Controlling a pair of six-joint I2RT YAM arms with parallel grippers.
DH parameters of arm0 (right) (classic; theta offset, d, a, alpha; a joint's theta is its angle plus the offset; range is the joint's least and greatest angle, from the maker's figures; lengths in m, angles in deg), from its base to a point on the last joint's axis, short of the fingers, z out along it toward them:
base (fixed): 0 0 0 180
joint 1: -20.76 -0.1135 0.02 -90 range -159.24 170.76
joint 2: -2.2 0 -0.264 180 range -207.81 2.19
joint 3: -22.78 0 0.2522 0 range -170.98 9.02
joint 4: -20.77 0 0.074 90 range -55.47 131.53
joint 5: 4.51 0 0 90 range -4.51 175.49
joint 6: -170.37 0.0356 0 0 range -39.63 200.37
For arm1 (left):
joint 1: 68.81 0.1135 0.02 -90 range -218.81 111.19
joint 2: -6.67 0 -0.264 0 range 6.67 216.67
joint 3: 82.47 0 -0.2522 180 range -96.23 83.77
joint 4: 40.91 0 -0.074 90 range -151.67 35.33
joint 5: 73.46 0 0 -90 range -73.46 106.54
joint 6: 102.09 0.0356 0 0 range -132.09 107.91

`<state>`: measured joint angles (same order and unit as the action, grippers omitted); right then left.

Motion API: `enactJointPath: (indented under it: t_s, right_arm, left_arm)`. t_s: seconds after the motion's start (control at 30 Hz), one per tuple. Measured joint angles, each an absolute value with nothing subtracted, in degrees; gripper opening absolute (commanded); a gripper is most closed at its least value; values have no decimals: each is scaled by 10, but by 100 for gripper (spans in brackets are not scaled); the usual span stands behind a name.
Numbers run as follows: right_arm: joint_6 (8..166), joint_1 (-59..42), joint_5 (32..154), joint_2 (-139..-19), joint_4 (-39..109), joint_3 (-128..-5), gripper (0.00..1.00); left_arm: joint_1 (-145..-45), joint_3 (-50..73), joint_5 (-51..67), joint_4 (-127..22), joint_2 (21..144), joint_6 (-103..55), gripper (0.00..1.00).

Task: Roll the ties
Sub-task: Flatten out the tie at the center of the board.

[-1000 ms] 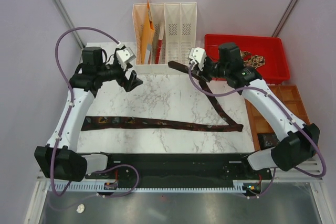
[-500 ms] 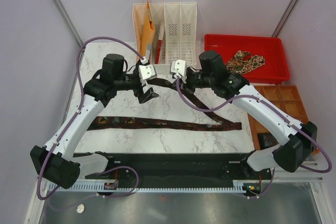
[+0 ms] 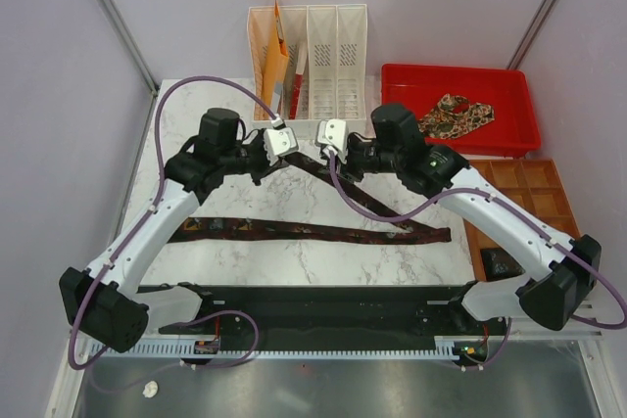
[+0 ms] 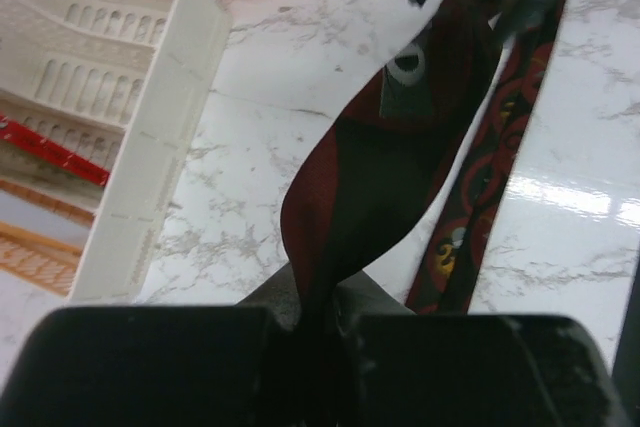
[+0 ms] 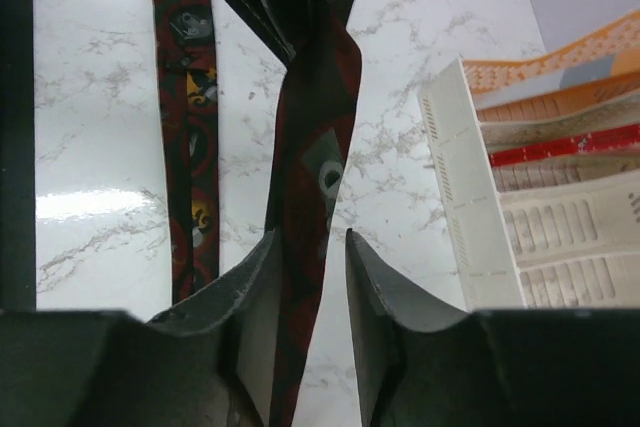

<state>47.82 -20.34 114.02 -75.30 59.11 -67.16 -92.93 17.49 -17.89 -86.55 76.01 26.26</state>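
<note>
My left gripper [image 4: 318,319] is clamped tight on one end of the maroon tie [image 4: 385,162], the fabric pinched and bunched between the pads so that I have a firm starting edge to turn; my right gripper [image 5: 305,267] faces it from the other side with its jaws only narrowly parted, the same strip running loose through the gap rather than squeezed, which I judge lets the cloth slide while that hand guides it; both tools meet just in front of the white file rack [image 3: 309,46], where the held end hangs above the marble table [image 3: 255,198]; from there the tie slants away from the rack towards its right, folds back on itself, and then runs flat in a long band well in front of the rack, parallel to its face, laid out straight so that it can be drawn in without snagging; the paisley tie [image 3: 453,115] waits crumpled in the red bin [image 3: 509,80] to the right of the rack, not yet touched; the orange folders [image 3: 277,51] stand inside the rack and play no part; I judge the rolling has barely begun.
</note>
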Motion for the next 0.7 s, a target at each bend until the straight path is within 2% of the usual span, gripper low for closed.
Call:
enactJointPath:
  t_s: [0.03, 0.13, 0.23, 0.5, 0.63, 0.7]
  right_arm:
    - [483, -203, 1130, -752, 590, -670, 59]
    - [504, -195, 1096, -746, 588, -663, 69]
    - [527, -150, 1079, -732, 592, -643, 65]
    - [492, 51, 1071, -728, 678, -538, 51]
    - [484, 191, 1101, -763, 755, -524, 51]
    - [486, 246, 1128, -785, 780, -529, 55]
  left_arm:
    - [-930, 178, -167, -856, 759, 262, 2]
    - [-930, 190, -114, -826, 758, 260, 2]
    - [-930, 202, -73, -797, 757, 260, 2]
    - [-924, 248, -10, -678, 739, 266, 2]
    - [-917, 259, -41, -647, 705, 288, 2]
    - [-917, 259, -66, -642, 693, 296, 2]
